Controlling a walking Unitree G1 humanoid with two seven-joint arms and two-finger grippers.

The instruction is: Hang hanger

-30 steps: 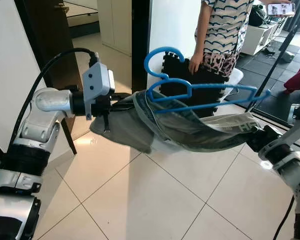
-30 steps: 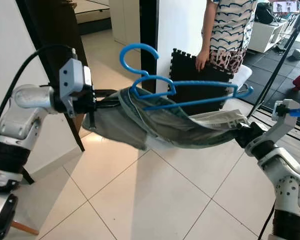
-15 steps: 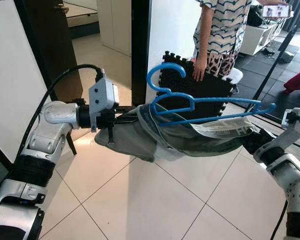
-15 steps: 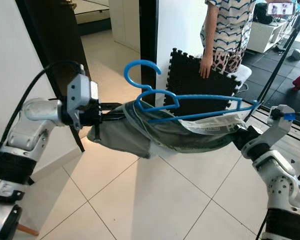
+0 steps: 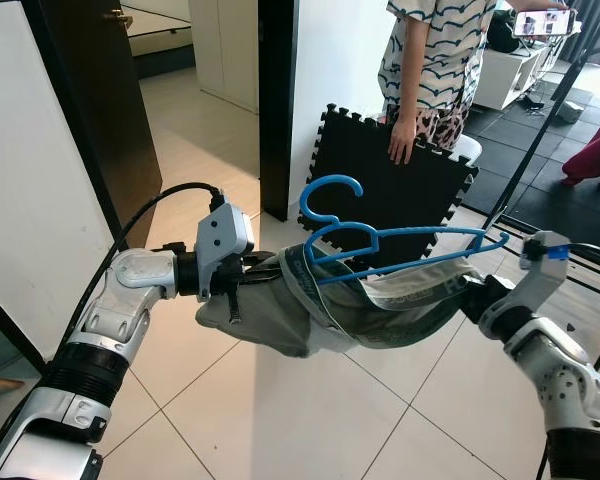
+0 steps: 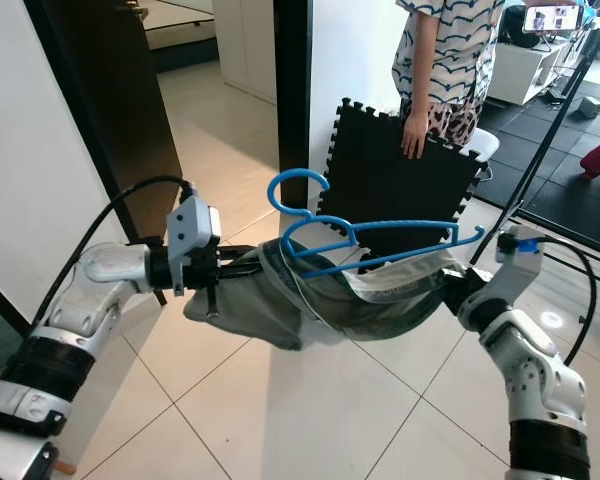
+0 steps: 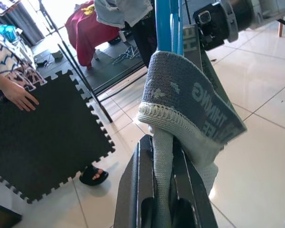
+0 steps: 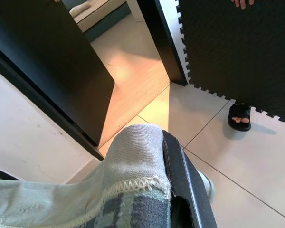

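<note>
1. Left gripper (image 7: 162, 190) has its jaws pinching one end of the grey waistband garment (image 5: 310, 310); right gripper (image 8: 173, 190) has its jaws pinching the other end.
2. Blue hanger (image 5: 400, 245) rides on the stretched cloth, mid-air above the floor tiles, hook up.
3. My call: keep tension even and level or the hanger slides off.
4. Person (image 5: 430, 50) holding the foam mat (image 5: 390, 195) stands close ahead; approach slowly.

Blue plastic hanger (image 5: 400, 245) lies tilted inside the stretched grey garment (image 5: 330, 305); hook up
</note>
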